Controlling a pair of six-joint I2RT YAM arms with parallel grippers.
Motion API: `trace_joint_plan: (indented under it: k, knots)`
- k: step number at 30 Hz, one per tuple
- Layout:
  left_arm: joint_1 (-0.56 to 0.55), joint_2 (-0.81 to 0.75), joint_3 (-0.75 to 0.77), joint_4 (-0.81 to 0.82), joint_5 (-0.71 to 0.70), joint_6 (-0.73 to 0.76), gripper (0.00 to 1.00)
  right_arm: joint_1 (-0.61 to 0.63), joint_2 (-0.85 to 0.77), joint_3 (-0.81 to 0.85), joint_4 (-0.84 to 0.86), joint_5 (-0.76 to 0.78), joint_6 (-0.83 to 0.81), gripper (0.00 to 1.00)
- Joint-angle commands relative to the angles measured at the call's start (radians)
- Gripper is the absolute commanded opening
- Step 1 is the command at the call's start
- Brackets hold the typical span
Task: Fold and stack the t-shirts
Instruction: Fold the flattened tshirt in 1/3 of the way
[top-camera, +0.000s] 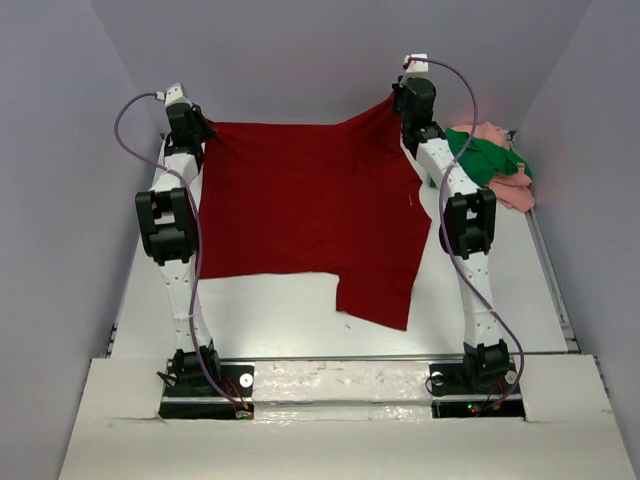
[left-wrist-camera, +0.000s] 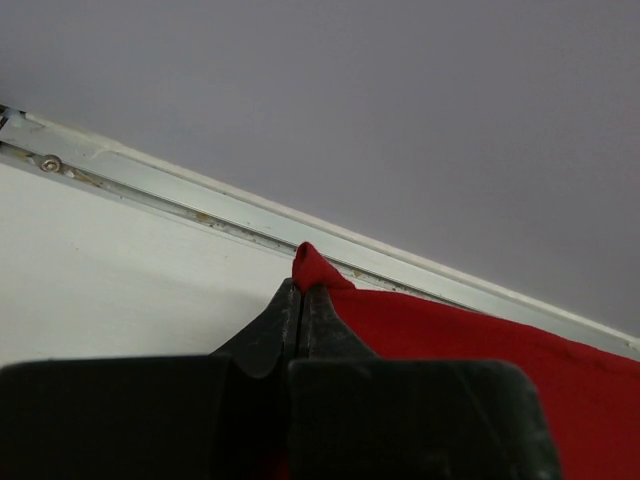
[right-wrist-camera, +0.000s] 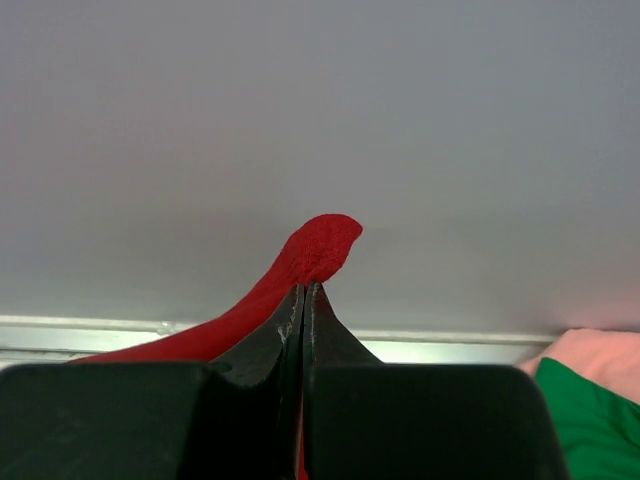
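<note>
The dark red t-shirt (top-camera: 305, 210) is stretched out over the table between both arms, one sleeve hanging toward the front near the right. My left gripper (top-camera: 205, 133) is shut on its far left corner, a red tuft (left-wrist-camera: 312, 268) poking past the tips. My right gripper (top-camera: 397, 100) is shut on the far right corner and lifts it, red cloth (right-wrist-camera: 318, 248) sticking up above the tips. The bright green t-shirt (top-camera: 485, 157) and the salmon pink t-shirt (top-camera: 515, 188) lie bunched together at the back right, and the green t-shirt (right-wrist-camera: 590, 420) also shows in the right wrist view.
A metal rail (left-wrist-camera: 260, 222) runs along the table's far edge below the grey back wall. The right table edge (top-camera: 552, 275) passes just beside the bunched shirts. White table surface (top-camera: 270, 310) shows in front of the red shirt.
</note>
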Motion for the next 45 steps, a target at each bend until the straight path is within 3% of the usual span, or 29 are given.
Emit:
trace_joint_plan:
  k: [1,24,35,45]
  knots:
    - [0.007,-0.014,0.049,0.068,0.012,0.033,0.00,0.004,-0.017,0.047,0.089,-0.035,0.011,0.00]
    - [0.020,-0.040,0.013,0.085,0.029,0.079,0.00,0.004,-0.085,-0.040,0.114,-0.077,0.031,0.00]
    - [0.051,-0.079,-0.031,0.071,0.234,0.200,0.00,0.004,-0.131,-0.106,0.131,-0.066,0.041,0.00]
    - [0.068,-0.103,-0.097,0.094,0.307,0.220,0.00,0.004,-0.214,-0.208,0.155,-0.104,0.087,0.00]
